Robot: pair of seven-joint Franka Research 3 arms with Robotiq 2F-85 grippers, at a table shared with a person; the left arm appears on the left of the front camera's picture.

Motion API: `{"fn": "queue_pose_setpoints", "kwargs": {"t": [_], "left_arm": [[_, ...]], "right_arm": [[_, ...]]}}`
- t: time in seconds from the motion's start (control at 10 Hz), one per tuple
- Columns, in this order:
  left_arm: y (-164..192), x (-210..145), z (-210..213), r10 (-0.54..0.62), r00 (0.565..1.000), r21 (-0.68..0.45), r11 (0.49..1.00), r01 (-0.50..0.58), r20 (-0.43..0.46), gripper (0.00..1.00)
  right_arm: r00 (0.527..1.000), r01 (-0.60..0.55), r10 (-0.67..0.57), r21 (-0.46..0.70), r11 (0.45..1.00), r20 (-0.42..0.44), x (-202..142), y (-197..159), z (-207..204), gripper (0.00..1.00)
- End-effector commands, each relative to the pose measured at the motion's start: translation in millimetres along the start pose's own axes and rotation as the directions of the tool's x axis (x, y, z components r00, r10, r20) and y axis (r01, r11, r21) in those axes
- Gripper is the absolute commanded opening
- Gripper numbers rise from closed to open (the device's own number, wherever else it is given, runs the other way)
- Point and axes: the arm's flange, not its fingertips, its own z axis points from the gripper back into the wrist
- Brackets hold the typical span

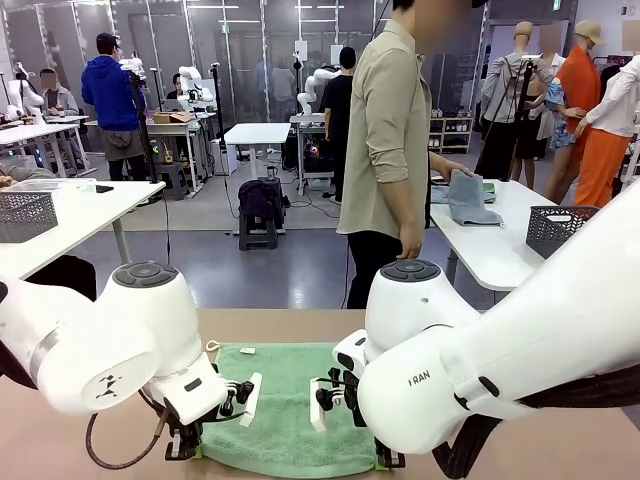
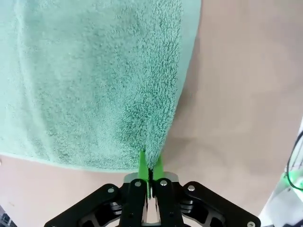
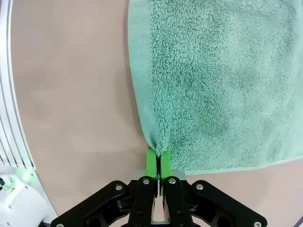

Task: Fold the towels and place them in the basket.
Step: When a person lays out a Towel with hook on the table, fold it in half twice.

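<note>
Beyond the left gripper and right gripper, each pinching a near corner, the green towel spreads flat; shallow bites could slip during lifting.

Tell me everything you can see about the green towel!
The towel is sea green, fluffy terry cloth with a smoother woven band along its side edge and a small white label near a far corner. It lies spread flat on the tan table. The left pincer and right pincer are each shut on a near corner, pinching the cloth into a small ridge.
</note>
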Motion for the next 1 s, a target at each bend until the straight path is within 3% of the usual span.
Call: {"fn": "queue_pose_setpoints", "kwargs": {"t": [0.0,0.4,0.9], "left_arm": [[8.5,-7.9,26.2,0.042,0.999,0.008,0.999,-0.041,-0.018,0.04],[24.3,-13.9,60.0,0.077,0.997,0.038,0.996,-0.076,-0.026,0.04],[27.6,-14.2,72.1,0.102,0.994,0.021,0.995,-0.101,-0.040,0.04]], "right_arm": [[1.000,0.000,0.000,-0.010,1.000,-0.004,-2.9,-3.9,19.1,0.04],[1.000,0.006,-0.007,-0.039,0.999,-0.013,-0.3,-15.5,50.4,0.04],[1.000,0.019,-0.019,-0.054,0.998,-0.008,2.1,-14.4,68.9,0.04]]}}
